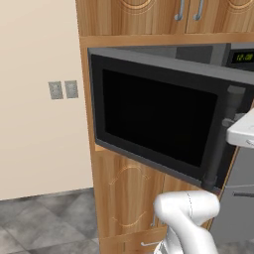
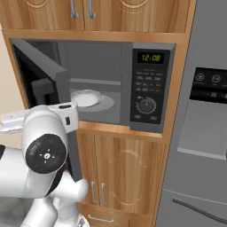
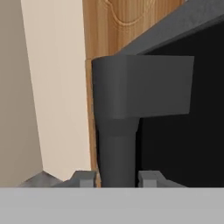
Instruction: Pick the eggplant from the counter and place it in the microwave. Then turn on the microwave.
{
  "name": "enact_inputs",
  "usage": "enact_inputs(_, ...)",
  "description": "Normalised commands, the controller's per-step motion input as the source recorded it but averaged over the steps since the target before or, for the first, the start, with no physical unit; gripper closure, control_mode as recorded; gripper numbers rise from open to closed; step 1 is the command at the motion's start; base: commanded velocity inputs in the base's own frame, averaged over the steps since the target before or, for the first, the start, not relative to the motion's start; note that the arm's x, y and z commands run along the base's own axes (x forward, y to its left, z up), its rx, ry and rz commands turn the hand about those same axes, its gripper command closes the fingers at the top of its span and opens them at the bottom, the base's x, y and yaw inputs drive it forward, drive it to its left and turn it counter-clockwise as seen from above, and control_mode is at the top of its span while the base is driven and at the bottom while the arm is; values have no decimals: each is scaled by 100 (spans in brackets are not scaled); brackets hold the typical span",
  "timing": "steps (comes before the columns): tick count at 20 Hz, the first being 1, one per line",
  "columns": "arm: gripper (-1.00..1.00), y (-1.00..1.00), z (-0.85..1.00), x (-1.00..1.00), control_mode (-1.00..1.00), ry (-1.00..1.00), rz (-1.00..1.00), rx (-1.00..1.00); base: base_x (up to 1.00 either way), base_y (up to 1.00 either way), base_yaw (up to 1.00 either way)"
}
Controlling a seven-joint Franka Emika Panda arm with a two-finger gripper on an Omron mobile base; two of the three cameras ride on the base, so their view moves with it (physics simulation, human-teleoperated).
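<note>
The hand (image 3: 117, 178) grips the bar handle (image 3: 116, 144) of the microwave (image 2: 133, 84), its door (image 1: 158, 116) swung open

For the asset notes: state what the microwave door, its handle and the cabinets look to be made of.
Microwave door: glossy black glass in a matte dark grey frame, probably painted metal or plastic. Handle: matte dark grey bar, material unclear. Cabinets: warm brown wood with visible grain.
</note>
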Motion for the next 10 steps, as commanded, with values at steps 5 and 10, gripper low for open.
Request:
enact_inputs(5,100,33,0,-37,-100,-6,0,-3,0,0,0)
enact_inputs(10,100,37,0,-38,-100,-8,0,-2,0,0,0)
